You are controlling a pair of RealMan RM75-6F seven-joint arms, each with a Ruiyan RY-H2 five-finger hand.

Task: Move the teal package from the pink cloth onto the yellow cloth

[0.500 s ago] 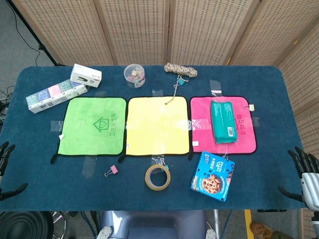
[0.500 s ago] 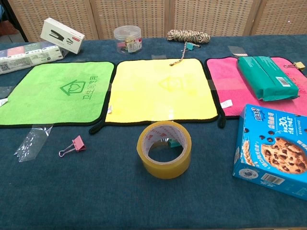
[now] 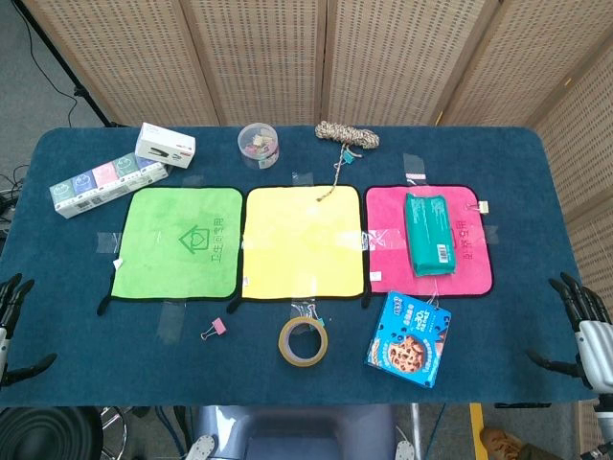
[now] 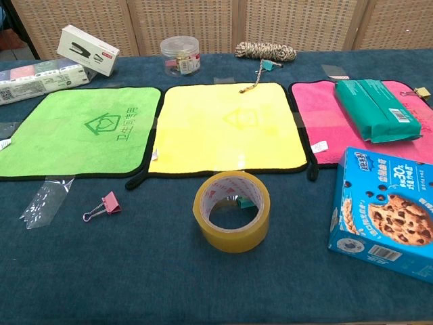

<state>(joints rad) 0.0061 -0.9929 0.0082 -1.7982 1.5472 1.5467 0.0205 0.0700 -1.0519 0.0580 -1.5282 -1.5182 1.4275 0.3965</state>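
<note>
The teal package (image 3: 430,233) lies lengthwise on the pink cloth (image 3: 383,259) at the right; the chest view shows the teal package (image 4: 376,110) on the pink cloth (image 4: 316,115) too. The yellow cloth (image 3: 304,241) lies bare in the middle, also seen as the yellow cloth (image 4: 226,128) in the chest view. My right hand (image 3: 584,326) hovers off the table's right front corner, fingers spread, holding nothing. My left hand (image 3: 10,326) sits at the far left front edge, fingers apart and empty. Neither hand shows in the chest view.
A green cloth (image 3: 178,241) lies left of the yellow one. A tape roll (image 3: 303,342), a blue cookie box (image 3: 410,338) and a pink binder clip (image 3: 214,330) lie near the front. A tissue pack (image 3: 101,182), stapler box (image 3: 165,145), clear jar (image 3: 259,143) and coiled rope (image 3: 347,135) line the back.
My right hand has shifted a little inward at the right edge. My left hand stayed put. Nothing on the table has moved.
</note>
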